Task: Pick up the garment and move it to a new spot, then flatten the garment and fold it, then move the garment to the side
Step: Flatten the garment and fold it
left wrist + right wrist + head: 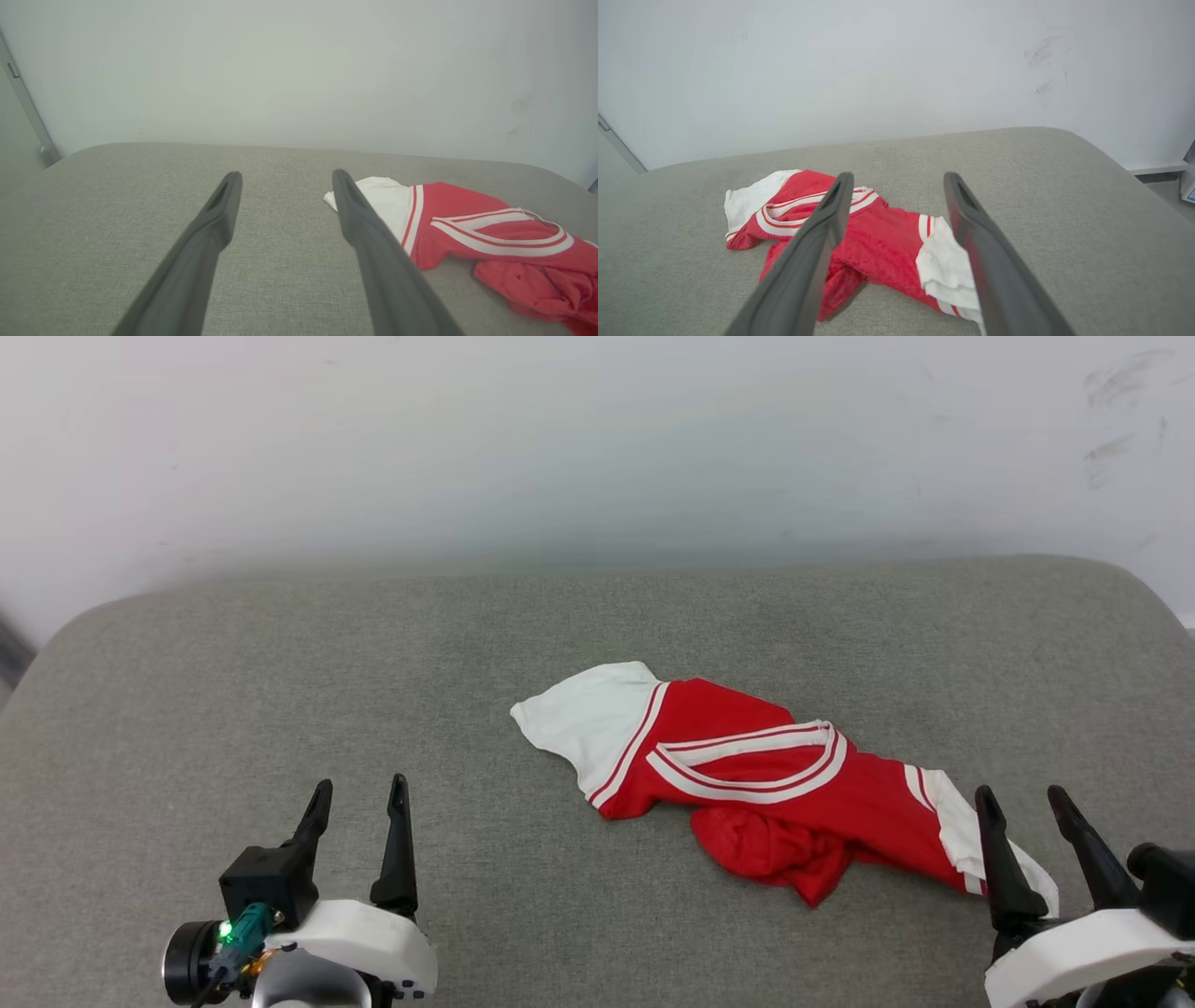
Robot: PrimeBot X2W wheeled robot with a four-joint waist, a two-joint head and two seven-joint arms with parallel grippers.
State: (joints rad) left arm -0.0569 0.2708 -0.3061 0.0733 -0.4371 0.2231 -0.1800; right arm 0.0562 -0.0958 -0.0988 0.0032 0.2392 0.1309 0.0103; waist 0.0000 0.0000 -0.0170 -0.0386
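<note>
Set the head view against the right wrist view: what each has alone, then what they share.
Head view: the left gripper, open over the bare grey cushion. Right wrist view: a patch of floor past the cushion's right end. Shared: the crumpled garment, and the right gripper, open, by its white sleeve.

Grey fabric-covered bench [280,663] with 2 rounded far corners. White wall [597,448] directly behind it. Dark scuff marks [1120,392] on the wall, far right. Grey vertical strip [28,107] against the wall, far left. Right of the bench: pale baseboard [1153,168], grey floor [1164,191], white box corner [1189,186] with a blue mark.
</note>
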